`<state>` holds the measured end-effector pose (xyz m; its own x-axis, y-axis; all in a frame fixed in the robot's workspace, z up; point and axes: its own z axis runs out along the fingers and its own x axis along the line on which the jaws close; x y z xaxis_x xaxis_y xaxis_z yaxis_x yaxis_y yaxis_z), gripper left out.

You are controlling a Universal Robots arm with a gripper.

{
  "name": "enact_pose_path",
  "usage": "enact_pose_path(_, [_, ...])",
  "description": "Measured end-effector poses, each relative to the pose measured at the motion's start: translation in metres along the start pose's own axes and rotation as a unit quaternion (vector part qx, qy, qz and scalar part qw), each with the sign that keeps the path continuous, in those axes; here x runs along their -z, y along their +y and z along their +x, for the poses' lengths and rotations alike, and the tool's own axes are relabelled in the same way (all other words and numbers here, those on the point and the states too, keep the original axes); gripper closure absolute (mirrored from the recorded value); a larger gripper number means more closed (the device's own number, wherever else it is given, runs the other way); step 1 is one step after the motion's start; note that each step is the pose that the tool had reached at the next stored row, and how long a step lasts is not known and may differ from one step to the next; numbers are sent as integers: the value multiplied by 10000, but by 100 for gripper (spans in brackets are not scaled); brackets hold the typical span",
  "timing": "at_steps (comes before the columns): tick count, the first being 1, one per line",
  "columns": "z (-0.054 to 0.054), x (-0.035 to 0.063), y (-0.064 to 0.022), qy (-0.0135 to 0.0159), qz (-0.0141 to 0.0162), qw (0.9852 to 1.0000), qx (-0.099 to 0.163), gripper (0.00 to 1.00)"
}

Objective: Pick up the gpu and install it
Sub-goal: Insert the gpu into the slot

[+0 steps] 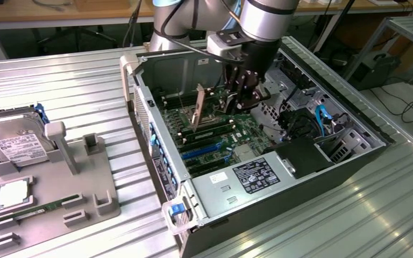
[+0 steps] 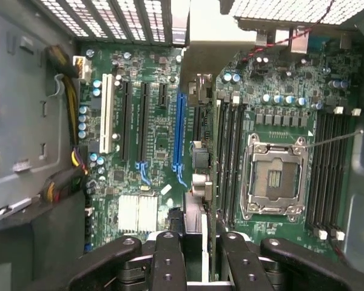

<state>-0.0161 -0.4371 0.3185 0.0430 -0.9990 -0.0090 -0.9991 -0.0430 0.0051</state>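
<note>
- Ribbed metal tabletop (image 1: 70, 80) w/ an open computer case (image 1: 350, 137) lying on its side; desks and cables sit behind it.
- Grey tray (image 1: 49, 209) at the exterior view's left holds a silver hard drive (image 1: 13, 142) and a thin green memory stick (image 1: 30, 212). Not the task's things.
- Gripper (image 1: 248, 97) is down inside the case, over the green motherboard (image 1: 225, 137).
- It is pinching the gpu (image 1: 200, 105): fingers (image 2: 168, 260) press on both flat sides, at the card's top edge.
- Gpu stands on its thin edge, brownish side showing in the exterior view. It hangs above the board, near the square chip socket (image 2: 274, 176).
- In the wrist view the card is seen edge-on, between the long blue slot (image 2: 181, 130) and the rows of memory slots (image 2: 229, 151). I can't tell if its lower edge touches the board yet.
- How it will handle, I think:
  - light and thin, so no hard squeeze needed
  - stiff, won't flop, but it can crack if bent
  - smooth sides, so it may slip or tip in the pinch
  - tiny parts and the fan are easy to break, so hold bare board near the edge, not the fan
- Gold edge should stay free for the slot.
- Card looks a bit tilted, not dead straight.
</note>
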Motion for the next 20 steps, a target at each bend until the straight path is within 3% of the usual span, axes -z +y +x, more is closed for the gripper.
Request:
enact_pose_path(5, [-1,-63,11,0,1,9999,-119,72])
enact_pose_path(9, [-4,-71,72,-8,1,9999,-149,72])
enact_pose_path(16, [0,-86,81,-10,2,9999,-152,72])
enact_pose_path(20, [-2,-115,145,-9,2,9998,-175,72])
